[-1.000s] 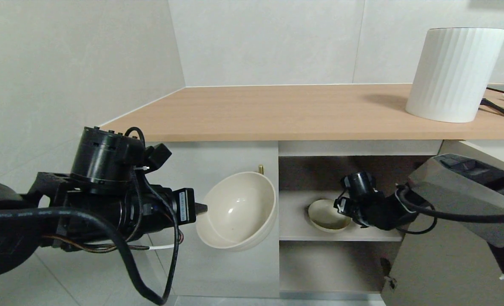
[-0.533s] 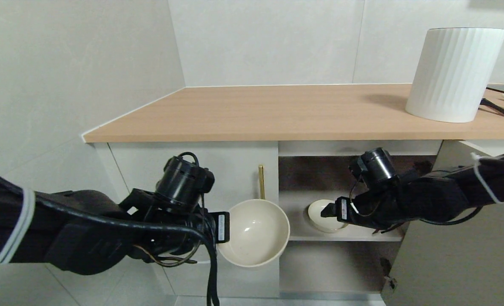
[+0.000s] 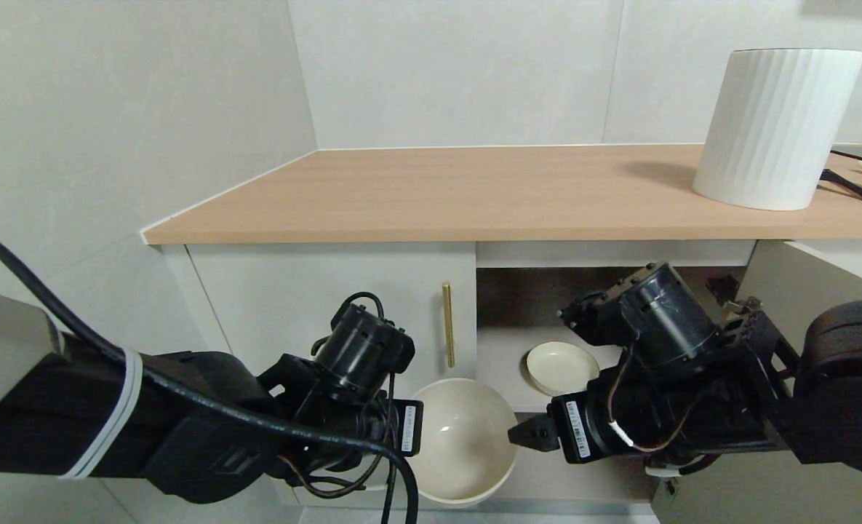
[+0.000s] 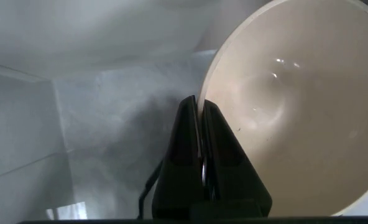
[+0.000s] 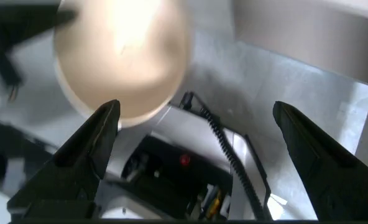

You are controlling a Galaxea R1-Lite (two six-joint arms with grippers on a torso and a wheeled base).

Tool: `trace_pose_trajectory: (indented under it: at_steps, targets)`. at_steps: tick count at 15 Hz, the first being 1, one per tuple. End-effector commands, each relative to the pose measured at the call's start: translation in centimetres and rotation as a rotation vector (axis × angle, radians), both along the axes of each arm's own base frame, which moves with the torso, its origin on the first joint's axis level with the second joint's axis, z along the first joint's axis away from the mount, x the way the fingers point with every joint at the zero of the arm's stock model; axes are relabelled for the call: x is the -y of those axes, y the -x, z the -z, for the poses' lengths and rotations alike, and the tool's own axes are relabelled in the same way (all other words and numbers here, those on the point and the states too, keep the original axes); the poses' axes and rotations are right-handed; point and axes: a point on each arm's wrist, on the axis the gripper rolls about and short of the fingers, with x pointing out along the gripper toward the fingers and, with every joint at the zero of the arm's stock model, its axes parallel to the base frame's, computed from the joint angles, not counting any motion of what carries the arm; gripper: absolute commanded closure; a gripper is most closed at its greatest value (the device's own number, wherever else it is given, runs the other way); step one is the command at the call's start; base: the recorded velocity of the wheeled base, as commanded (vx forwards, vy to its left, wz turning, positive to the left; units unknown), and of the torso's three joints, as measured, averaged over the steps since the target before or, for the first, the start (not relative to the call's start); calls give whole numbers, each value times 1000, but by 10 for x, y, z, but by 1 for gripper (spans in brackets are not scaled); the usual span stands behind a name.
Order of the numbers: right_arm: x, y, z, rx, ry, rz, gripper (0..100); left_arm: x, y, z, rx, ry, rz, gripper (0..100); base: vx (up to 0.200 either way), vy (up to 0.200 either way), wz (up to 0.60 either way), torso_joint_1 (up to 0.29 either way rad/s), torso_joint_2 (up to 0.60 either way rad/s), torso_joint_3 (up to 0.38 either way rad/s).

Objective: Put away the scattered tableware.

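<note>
Cream bowl [image 3: 461,441] held low before the open cabinet [image 3: 605,255]
The left gripper [image 4: 200,118] is clamped on the bowl's rim, mouth facing upward. The right gripper [image 3: 521,437], spread wide and holding nothing, sits just beside the opposite rim. A small dish [image 3: 561,367] lies on the shelf.

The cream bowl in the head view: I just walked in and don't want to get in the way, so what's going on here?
The left gripper is shut on the rim of the cream bowl and holds it low in front of the open cabinet. The right gripper, open, sits right by the bowl's opposite rim; whether it touches is unclear. A small dish already lies on the cabinet shelf. The bowl is not yet stowed.
</note>
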Motion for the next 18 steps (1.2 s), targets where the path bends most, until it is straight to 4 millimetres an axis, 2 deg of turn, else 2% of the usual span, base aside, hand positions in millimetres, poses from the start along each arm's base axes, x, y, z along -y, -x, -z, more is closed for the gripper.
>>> trace_pose_trajectory:
  at_steps: [1,2,5,11,12,18]
  targets:
    - [-10,-3,16,-18,46,3,0,1,2,-1,4,2,6,100,0,0,0,0,0,0]
    - [-16,-8,28,-26,86,19,0,3,5,-2,5,1,17,100,0,0,0,0,0,0]
    - [-25,-20,43,11,124,78,0,8,15,-6,30,-12,37,100,0,0,0,0,0,0]
    - [-30,-25,50,17,115,99,0,11,22,-8,36,-14,57,100,0,0,0,0,0,0]
    - [-31,-26,52,14,117,100,100,11,22,-8,34,-15,57,100,0,0,0,0,0,0]
    - [-31,-25,51,16,108,99,100,11,22,-7,33,-16,57,100,0,0,0,0,0,0]
